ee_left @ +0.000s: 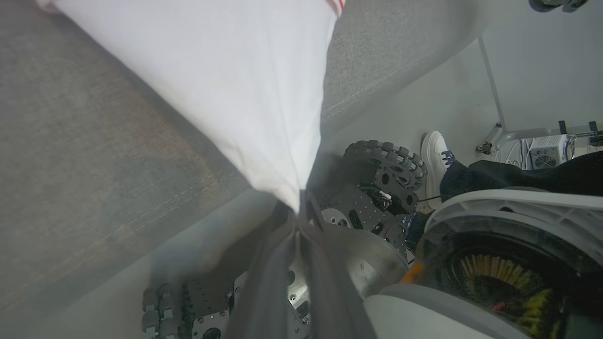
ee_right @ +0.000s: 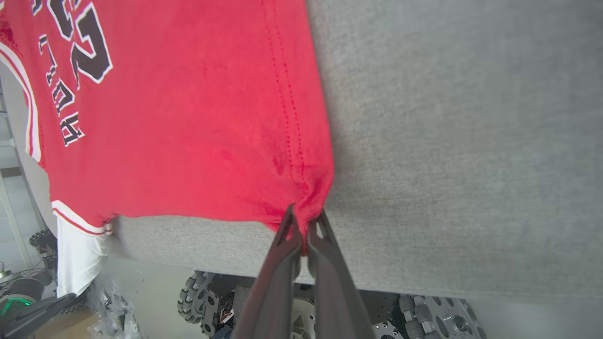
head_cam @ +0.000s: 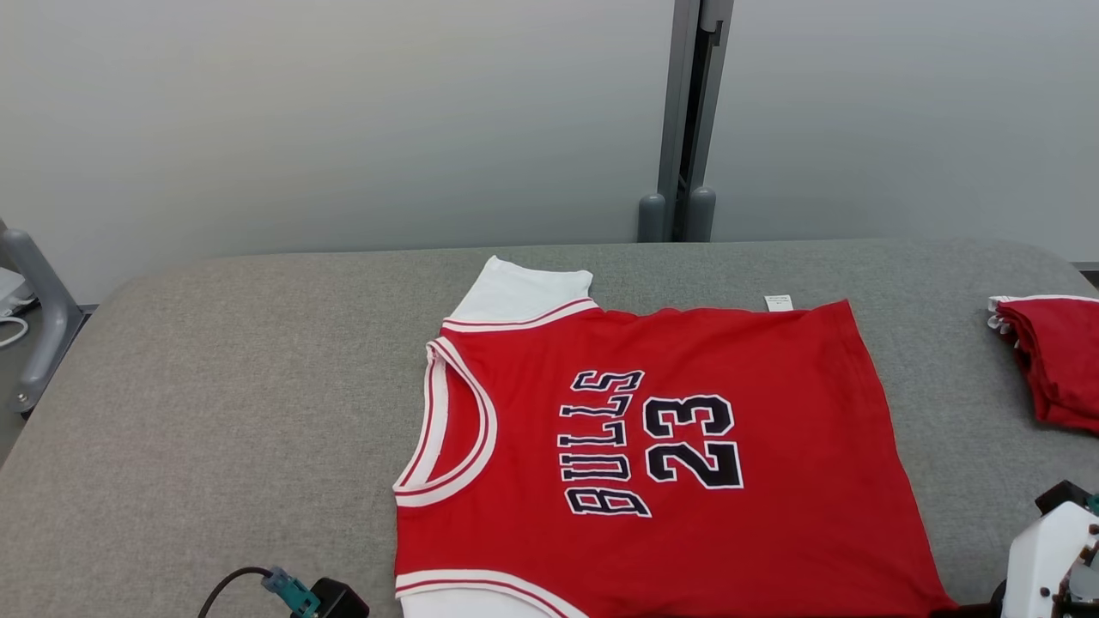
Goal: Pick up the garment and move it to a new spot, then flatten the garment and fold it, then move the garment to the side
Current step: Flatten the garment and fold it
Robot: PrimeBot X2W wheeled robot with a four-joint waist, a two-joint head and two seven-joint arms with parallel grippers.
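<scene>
The jersey (head_cam: pixel 652 446) is stretched flat on the table (head_cam: pixel 215 386), sleeve (ee_left: pixel 212 84) pinched by the left gripper (ee_left: pixel 299 207), hem corner (ee_right: pixel 312 195) by the right gripper (ee_right: pixel 305 221); folding and sidelining are awaited.

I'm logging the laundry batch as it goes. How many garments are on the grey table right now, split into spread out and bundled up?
spread-out red jersey: 1
bundled red garment: 1
total: 2
</scene>
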